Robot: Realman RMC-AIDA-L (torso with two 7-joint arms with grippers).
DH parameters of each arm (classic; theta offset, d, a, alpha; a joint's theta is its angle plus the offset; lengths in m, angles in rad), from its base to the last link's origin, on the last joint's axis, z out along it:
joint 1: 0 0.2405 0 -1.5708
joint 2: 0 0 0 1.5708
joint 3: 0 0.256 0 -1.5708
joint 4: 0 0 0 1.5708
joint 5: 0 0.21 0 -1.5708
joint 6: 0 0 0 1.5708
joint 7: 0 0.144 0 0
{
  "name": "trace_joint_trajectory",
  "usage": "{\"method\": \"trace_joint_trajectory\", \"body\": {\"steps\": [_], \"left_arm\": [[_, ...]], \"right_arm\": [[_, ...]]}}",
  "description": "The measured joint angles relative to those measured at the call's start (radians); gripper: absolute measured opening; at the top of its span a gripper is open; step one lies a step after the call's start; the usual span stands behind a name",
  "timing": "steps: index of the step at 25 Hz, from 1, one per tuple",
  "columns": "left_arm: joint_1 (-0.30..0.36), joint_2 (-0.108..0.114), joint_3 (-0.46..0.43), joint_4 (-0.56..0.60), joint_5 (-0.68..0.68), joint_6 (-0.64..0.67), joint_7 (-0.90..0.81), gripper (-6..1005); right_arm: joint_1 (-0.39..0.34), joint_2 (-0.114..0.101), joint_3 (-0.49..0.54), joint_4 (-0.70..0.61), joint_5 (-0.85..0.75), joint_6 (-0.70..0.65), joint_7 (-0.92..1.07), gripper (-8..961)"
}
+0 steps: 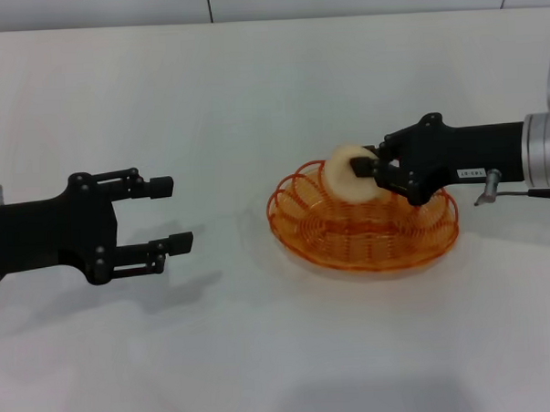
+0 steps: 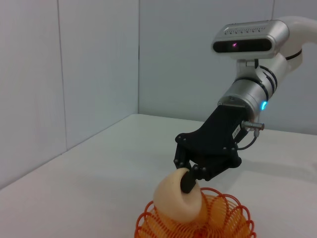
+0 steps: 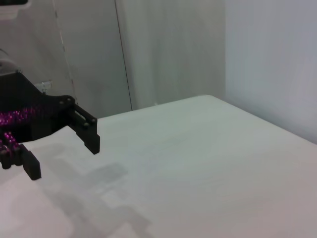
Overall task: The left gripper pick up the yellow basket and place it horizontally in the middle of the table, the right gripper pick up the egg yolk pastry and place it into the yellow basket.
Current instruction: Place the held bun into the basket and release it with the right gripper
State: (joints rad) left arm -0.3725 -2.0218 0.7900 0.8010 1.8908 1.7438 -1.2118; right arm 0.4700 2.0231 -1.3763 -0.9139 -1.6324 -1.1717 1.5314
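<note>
Black fingers of the right gripper are clamped on the egg yolk pastry, one finger lying across its pale face, the other hidden behind it. The bun is held tilted, almost on edge, so its round face shows toward the robot's left. Directly beneath the claw and its load sits the yellow basket, its looped wire rim spreading out on all sides below the fingertips; the pastry's lower edge is down among the wires at the basket's far side, though whether it touches them cannot be told. Behind the fingers, the black wrist carries a small white label and runs back to a silver arm segment at the robot's right.

From the left wrist view, the same claw pinches the pastry just above the yellow coils of the basket.

Well apart from all this, out to the robot's left, the left gripper hangs well above the white table, its two fingers spread apart with nothing between them, tips pointing toward the basket. The right wrist view shows those open fingers above the bare tabletop.
</note>
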Motion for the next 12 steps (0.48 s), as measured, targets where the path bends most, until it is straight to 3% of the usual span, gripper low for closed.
{"method": "trace_joint_trajectory", "body": {"steps": [12], "left_arm": [[0.001,0.0,0.0,0.0,0.001,-0.005,0.0,713]], "right_arm": [[-0.01,-0.007,-0.014,0.009,0.051,-0.044,-0.045,355]]}}
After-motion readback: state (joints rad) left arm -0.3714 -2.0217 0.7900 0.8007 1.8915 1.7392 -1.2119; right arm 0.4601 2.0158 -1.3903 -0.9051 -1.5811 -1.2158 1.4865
